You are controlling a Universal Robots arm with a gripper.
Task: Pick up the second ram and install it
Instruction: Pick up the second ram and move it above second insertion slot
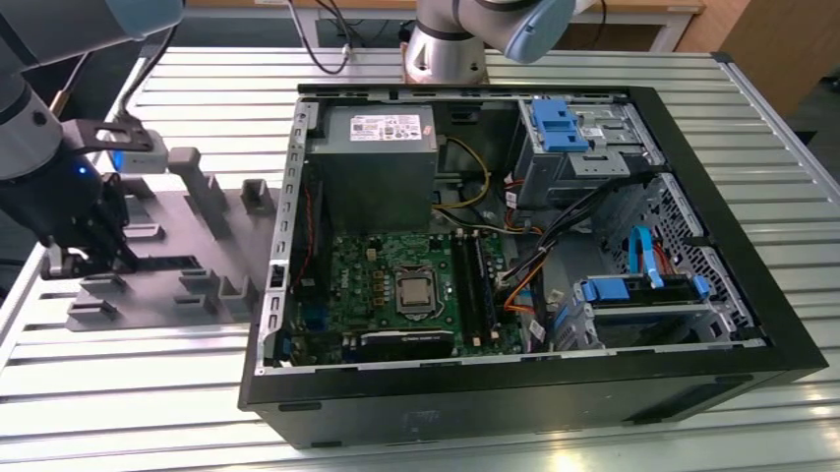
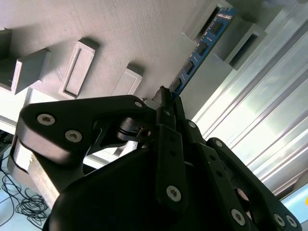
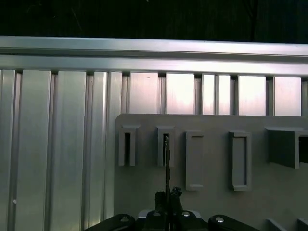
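The end effector (image 2: 166, 100) is pinched narrow on the second ram (image 2: 201, 47), whose long axis runs straight out ahead of it above the grey holder (image 2: 125, 33).

Bright light falls from above on the ribbed metal desk (image 1: 145, 393). In the exterior view white glare streaks its slats along the near edge, while the inside of the black computer case (image 1: 525, 403) sits in softer shade. In the second wrist view the desk blows out to white in broad bands, my jaws' linkage looms near-black, and the blue second ram (image 2: 202, 48) pinched in my jaws is evenly lit. In the first wrist view the slats gleam pale, the grey holder plate (image 3: 211, 197) looks matte with dark slot shadows, and beyond the desk's edge all is black.
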